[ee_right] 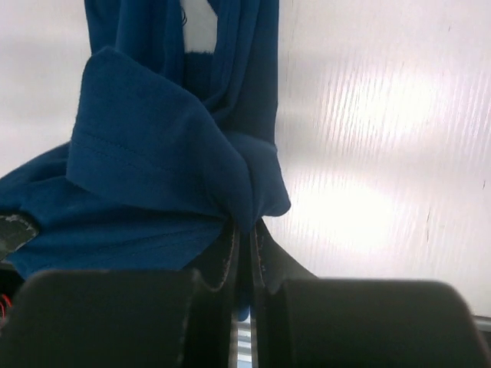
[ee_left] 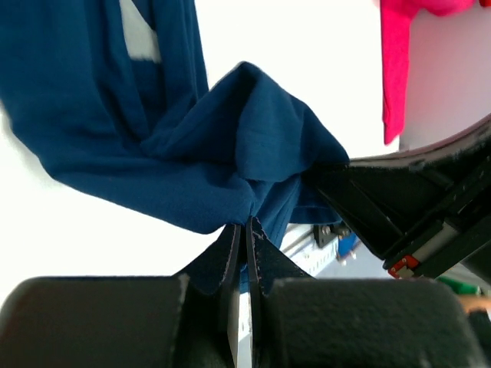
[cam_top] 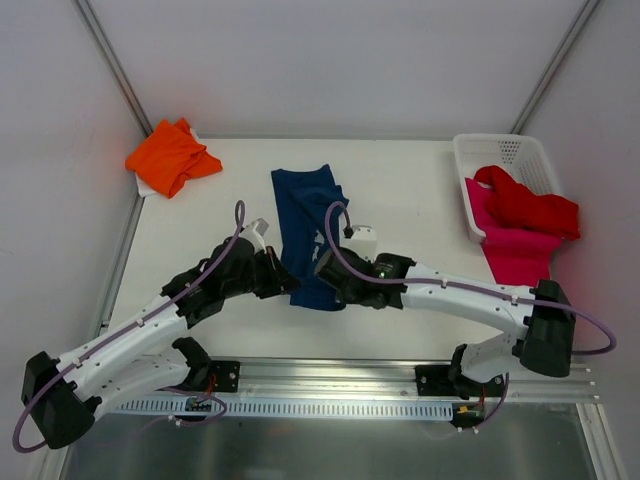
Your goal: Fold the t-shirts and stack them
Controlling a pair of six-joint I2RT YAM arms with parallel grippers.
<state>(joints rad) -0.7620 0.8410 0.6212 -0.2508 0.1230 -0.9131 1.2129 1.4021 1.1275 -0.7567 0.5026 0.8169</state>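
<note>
I am gripping navy t-shirt [cam_top: 305, 215] at 6 o'clock edge | left claw [ee_left: 247, 226], right claw [ee_right: 244, 230] both clamped on it | readying fold toward 12 o'clock

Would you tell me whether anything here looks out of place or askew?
The magenta t-shirt spills out of the white basket onto the table, and the orange t-shirt lies crumpled at the far left corner.
</note>
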